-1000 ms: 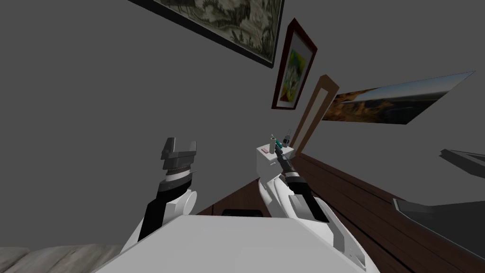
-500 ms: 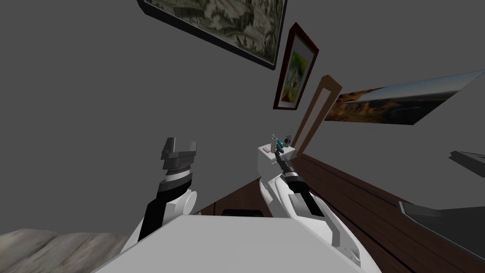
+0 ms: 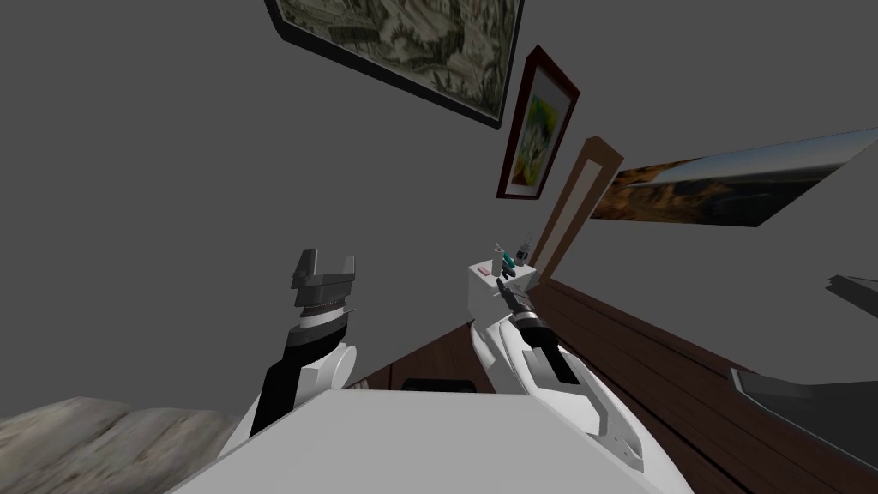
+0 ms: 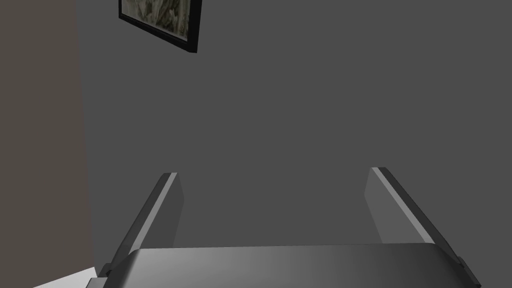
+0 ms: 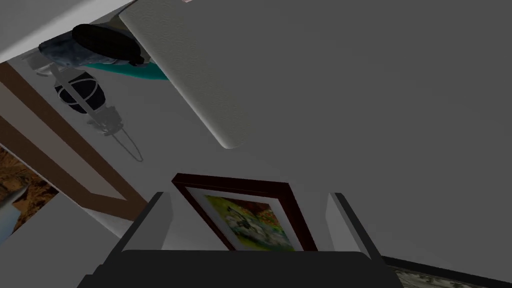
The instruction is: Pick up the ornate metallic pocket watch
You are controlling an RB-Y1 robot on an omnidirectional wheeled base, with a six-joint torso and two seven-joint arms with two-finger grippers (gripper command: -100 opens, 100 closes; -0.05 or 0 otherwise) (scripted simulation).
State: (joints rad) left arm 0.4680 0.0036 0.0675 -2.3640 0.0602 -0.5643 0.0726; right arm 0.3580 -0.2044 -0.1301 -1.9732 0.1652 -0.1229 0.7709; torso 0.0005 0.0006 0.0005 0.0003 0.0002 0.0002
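Pocket watch (image 5: 80, 93): dark, round, with a small knob; on the white worktop's (image 3: 480, 300) near side, at 1 o'clock of the right gripper (image 5: 250, 197); detail unclear. Right gripper: wide open, empty, short of it. Left gripper (image 4: 272, 172): open, empty.

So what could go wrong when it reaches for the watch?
1. The pale cylinder is close ahead of the open right gripper; a push forward could knock it over.
2. The pocket watch sits beside a teal thing on the small white stand, so the fingers may bump that.
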